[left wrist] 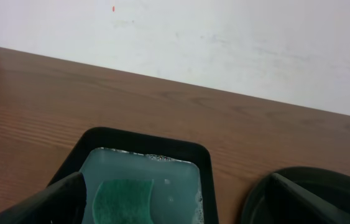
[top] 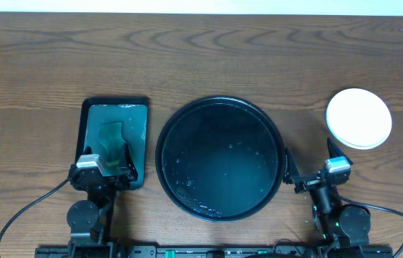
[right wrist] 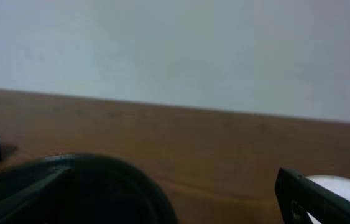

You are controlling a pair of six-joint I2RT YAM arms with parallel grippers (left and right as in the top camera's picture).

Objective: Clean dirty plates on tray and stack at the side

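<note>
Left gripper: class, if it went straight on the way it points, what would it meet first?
Probably the white wall behind the table, after passing over the small tray and the green sponge; depth is unclear, so it might meet the far table top first.

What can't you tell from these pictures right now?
- Plate stack, overhead: seen only from above, so the count under its white top is hidden.
- Same stack, right wrist: blurred and cut off by the bottom edge.
- Sponge, left wrist: lower part cut off by the bottom edge.
- Black tray, both wrist views: only part of the rim shows.
</note>
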